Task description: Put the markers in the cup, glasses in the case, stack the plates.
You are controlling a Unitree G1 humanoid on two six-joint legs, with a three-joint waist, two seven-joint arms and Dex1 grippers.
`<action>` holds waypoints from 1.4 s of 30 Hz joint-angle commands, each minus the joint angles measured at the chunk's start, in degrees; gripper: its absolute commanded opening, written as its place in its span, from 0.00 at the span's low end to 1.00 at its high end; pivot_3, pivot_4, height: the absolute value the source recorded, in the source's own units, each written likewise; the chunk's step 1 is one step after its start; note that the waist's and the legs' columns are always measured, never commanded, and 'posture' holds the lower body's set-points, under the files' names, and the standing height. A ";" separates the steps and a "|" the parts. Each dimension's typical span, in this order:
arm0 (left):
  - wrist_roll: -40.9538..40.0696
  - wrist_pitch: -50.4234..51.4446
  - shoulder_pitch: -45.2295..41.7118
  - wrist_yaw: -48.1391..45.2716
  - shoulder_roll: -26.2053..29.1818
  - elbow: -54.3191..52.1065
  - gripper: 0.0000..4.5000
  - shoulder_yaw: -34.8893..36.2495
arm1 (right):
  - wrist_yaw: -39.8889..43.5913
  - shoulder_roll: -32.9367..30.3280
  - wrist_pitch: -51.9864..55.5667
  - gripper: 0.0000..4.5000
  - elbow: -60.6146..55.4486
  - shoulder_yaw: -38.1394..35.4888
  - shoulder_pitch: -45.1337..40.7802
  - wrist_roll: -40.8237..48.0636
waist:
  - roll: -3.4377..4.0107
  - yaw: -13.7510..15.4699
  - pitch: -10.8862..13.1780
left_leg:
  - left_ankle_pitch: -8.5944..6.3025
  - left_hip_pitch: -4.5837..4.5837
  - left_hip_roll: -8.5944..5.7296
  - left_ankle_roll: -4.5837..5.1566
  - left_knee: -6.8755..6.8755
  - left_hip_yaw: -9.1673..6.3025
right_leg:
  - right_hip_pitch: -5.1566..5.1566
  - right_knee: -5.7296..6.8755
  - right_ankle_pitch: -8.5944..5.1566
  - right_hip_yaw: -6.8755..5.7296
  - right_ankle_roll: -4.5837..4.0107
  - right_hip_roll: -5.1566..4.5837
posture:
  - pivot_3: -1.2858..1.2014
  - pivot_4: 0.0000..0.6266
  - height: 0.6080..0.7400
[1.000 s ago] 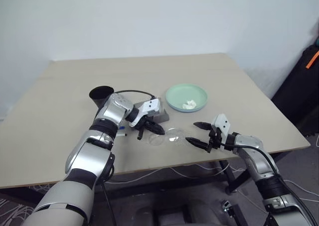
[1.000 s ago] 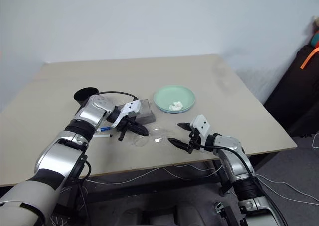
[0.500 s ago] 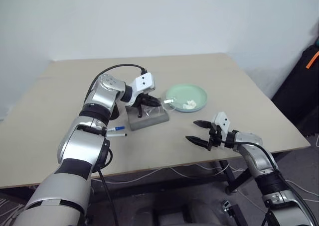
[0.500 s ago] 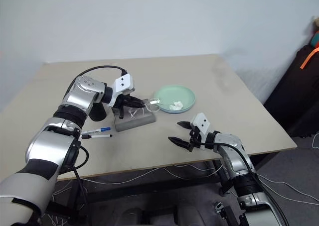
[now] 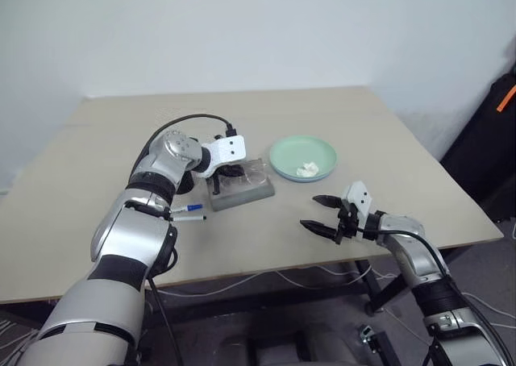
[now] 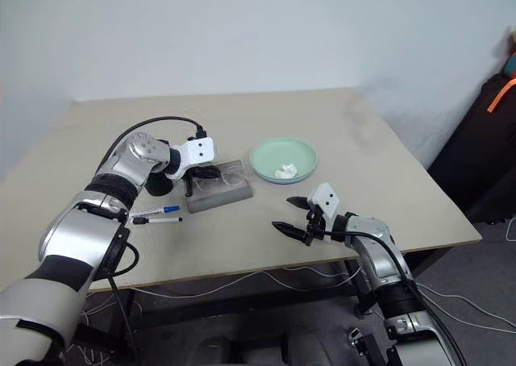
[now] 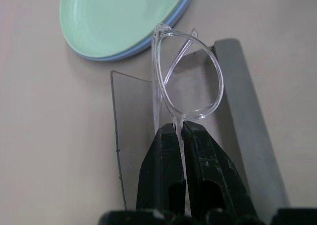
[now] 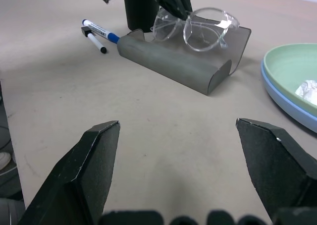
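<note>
My left gripper (image 7: 179, 129) is shut on the clear glasses (image 7: 190, 76) at the bridge and holds them just over the open grey case (image 5: 246, 193), in front of its raised lid (image 7: 132, 131). The black cup (image 6: 157, 185) stands behind my left forearm, partly hidden. Two markers (image 5: 189, 212), one with a blue cap and one with a dark cap, lie on the table left of the case. The mint green plate (image 5: 300, 153) rests on the light blue plate (image 8: 277, 100), right of the case. Near the front edge my right gripper (image 5: 309, 211) stands open and holds nothing.
A small crumpled white scrap (image 5: 306, 170) lies in the green plate. The beige table (image 5: 242, 116) stretches bare behind the objects. A dark bag (image 5: 492, 148) stands off the table's right side.
My left gripper lifted the glasses off the table in front of the case, swung them up towards the plates, then brought them back down over the open case. The right gripper stayed put.
</note>
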 commanded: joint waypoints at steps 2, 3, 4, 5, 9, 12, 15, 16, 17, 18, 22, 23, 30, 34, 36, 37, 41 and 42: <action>1.75 -1.26 -0.31 3.00 -0.13 0.40 0.01 -0.49 | -0.34 0.14 -1.24 0.91 -1.41 -0.90 -0.58 0.44 | -0.01 -0.03 0.00 | 0.00 0.00 0.00 0.00 0.00 0.00 | 0.00 0.01 0.00 0.00 0.00 0.00 | 0.52 0.00 1.00; 2.05 -1.37 -0.16 3.17 -0.16 0.53 0.01 -0.55 | -0.37 0.15 -1.26 0.91 -1.39 -0.93 -0.56 0.44 | -0.01 -0.02 0.00 | 0.00 0.00 0.00 0.00 0.00 0.00 | -0.01 0.01 0.00 0.00 0.00 0.01 | 0.52 0.00 1.00; 2.39 -1.36 -0.05 3.43 -0.17 0.66 0.01 -0.65 | -0.41 0.18 -1.29 0.91 -1.35 -0.96 -0.56 0.42 | -0.01 -0.01 0.00 | 0.00 0.00 0.01 0.00 0.00 0.00 | -0.01 0.01 0.00 0.00 0.00 0.01 | 0.52 0.00 1.00; 2.76 -1.40 0.06 3.79 -0.18 0.76 0.01 -0.73 | -0.41 0.18 -1.31 0.91 -1.29 -1.00 -0.57 0.41 | -0.01 -0.01 0.00 | 0.00 0.00 0.00 0.00 0.00 0.00 | -0.01 0.01 0.00 0.00 0.00 0.01 | 0.52 0.00 1.00; 3.87 -1.29 0.42 4.63 -0.02 1.11 0.01 -0.89 | -0.49 0.34 -1.53 0.91 -0.86 -0.97 -0.78 0.27 | -0.01 -0.01 0.00 | 0.00 0.00 0.00 0.00 0.00 0.00 | 0.00 0.01 0.00 0.00 0.00 0.00 | 0.52 0.00 1.00; 4.48 -1.56 1.08 3.71 0.28 1.11 0.01 -1.27 | -0.55 0.54 -1.69 0.91 -0.50 -0.89 -1.04 0.17 | -0.01 -0.01 0.00 | 0.00 0.00 0.00 0.00 0.00 0.00 | -0.01 0.01 0.00 -0.01 0.00 0.00 | 0.52 0.00 1.00; 4.78 -1.34 1.76 2.64 0.55 1.16 0.01 -1.25 | -0.54 0.69 -1.87 0.91 -0.18 -0.81 -1.27 0.12 | -0.01 -0.01 0.00 | 0.00 0.00 0.00 0.00 0.00 0.00 | 0.00 0.01 0.00 0.00 0.00 0.00 | 0.52 0.00 1.00; 4.79 -1.26 1.86 2.45 0.59 1.15 0.01 -1.21 | -0.53 0.71 -1.93 0.91 -0.10 -0.80 -1.31 0.12 | -0.01 -0.01 0.00 | 0.00 0.00 0.00 0.00 0.00 0.00 | 0.00 0.01 0.00 0.00 0.00 0.00 | 0.52 0.00 1.00; 4.79 -1.21 1.91 2.34 0.61 1.13 0.01 -1.19 | -0.52 0.72 -1.99 0.91 -0.04 -0.79 -1.34 0.13 | -0.01 -0.01 0.00 | 0.00 0.00 0.00 0.00 0.00 0.00 | 0.00 0.01 0.00 0.00 0.00 0.00 | 0.52 0.00 1.00; 4.57 -1.27 2.15 1.52 0.66 1.02 0.01 -1.08 | -0.51 0.74 -2.06 0.91 0.05 -0.76 -1.38 0.11 | -0.01 -0.01 0.00 | 0.00 0.00 0.00 0.00 0.00 0.00 | 0.00 0.01 0.01 0.00 0.00 0.00 | 0.52 0.00 1.00; 2.56 0.07 2.67 -3.43 0.58 0.74 0.01 0.28 | -0.42 0.79 -2.30 0.91 0.49 -0.66 -1.59 0.05 | -0.01 -0.02 0.00 | 0.00 0.02 0.00 0.00 0.00 0.00 | 0.00 0.02 0.00 0.00 0.00 0.00 | 0.52 0.00 1.00; 2.02 0.58 2.74 -4.79 0.53 0.66 0.01 0.72 | -0.39 0.79 -2.34 0.91 0.61 -0.65 -1.65 0.04 | -0.01 -0.02 -0.01 | 0.00 0.01 0.00 0.00 0.00 0.00 | 0.00 0.02 0.00 0.00 0.00 0.01 | 0.52 0.00 1.00; -1.00 4.08 3.43 -12.61 0.76 -1.10 0.01 2.81 | -0.09 0.99 -2.74 0.91 1.33 -0.35 -2.10 -0.11 | -0.01 -0.03 -0.01 | 0.00 0.01 0.00 0.00 0.00 0.00 | 0.01 0.02 0.00 0.00 0.00 0.00 | 0.52 0.00 1.00; -1.87 5.73 4.16 -15.69 0.87 -2.35 0.01 3.18 | 0.03 1.17 -3.02 0.91 1.81 -0.30 -2.42 -0.17 | 0.00 -0.04 -0.01 | 0.00 0.02 0.00 0.00 0.01 0.00 | 0.01 0.02 0.00 0.00 0.00 0.00 | 0.52 0.00 1.00; -2.15 6.04 4.54 -16.34 0.96 -3.06 0.01 3.13 | 0.11 1.20 -3.05 0.91 1.85 -0.33 -2.42 -0.20 | 0.00 -0.03 -0.02 | 0.00 0.03 0.00 0.00 0.01 -0.01 | 0.03 0.02 0.00 0.00 0.00 0.00 | 0.52 0.00 1.00; -1.97 5.78 4.74 -15.84 1.07 -3.36 0.01 2.89 | 0.14 1.21 -3.05 0.91 1.85 -0.34 -2.42 -0.20 | 0.00 -0.03 -0.02 | 0.00 0.03 0.00 0.00 0.01 -0.01 | 0.03 0.02 0.00 0.00 0.00 0.00 | 0.52 0.00 1.00; -1.33 4.67 4.83 -12.14 1.14 -3.69 0.01 2.46 | 0.18 1.18 -3.02 0.91 1.71 -0.30 -2.21 -0.22 | 0.00 -0.01 -0.02 | 0.00 0.04 0.00 0.00 0.02 -0.01 | 0.05 0.02 0.00 0.00 0.00 0.00 | 0.52 0.00 1.00; -1.43 4.78 4.67 -11.56 1.03 -3.58 0.01 2.60 | 0.18 1.16 -3.00 0.91 1.66 -0.29 -2.15 -0.22 | 0.00 -0.02 -0.02 | 0.00 0.04 0.00 0.00 0.03 -0.01 | 0.05 0.03 0.00 0.00 0.00 0.00 | 0.52 0.00 1.00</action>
